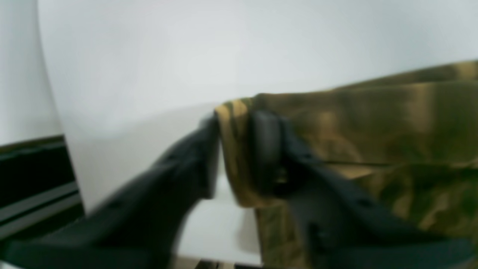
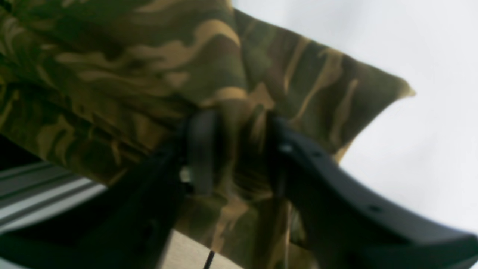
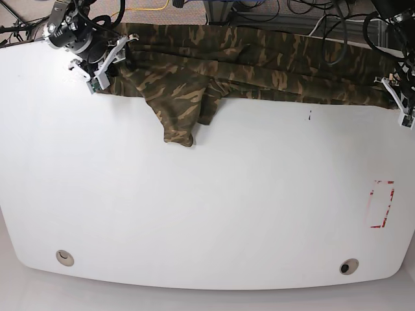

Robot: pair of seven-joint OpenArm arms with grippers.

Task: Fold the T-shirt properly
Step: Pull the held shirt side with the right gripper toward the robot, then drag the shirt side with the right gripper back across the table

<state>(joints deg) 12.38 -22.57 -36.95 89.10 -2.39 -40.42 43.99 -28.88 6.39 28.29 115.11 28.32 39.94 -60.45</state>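
Observation:
The camouflage T-shirt (image 3: 246,65) is stretched in a long band across the far edge of the white table (image 3: 207,207), with one sleeve (image 3: 178,126) hanging toward the middle. My right gripper (image 3: 117,55), at the base view's far left, is partly open and opening around a bunched fold of the T-shirt (image 2: 235,149). My left gripper (image 3: 392,91), at the far right edge, is partly open and opening around the shirt's end edge (image 1: 233,149). Both views are blurred. The collar and label are hidden.
Cables (image 3: 259,16) and dark equipment lie beyond the table's far edge. A red-outlined rectangle (image 3: 380,203) is marked at the table's right. Two round holes (image 3: 64,258) sit near the front edge. A dark rail (image 1: 33,179) shows past the table's edge.

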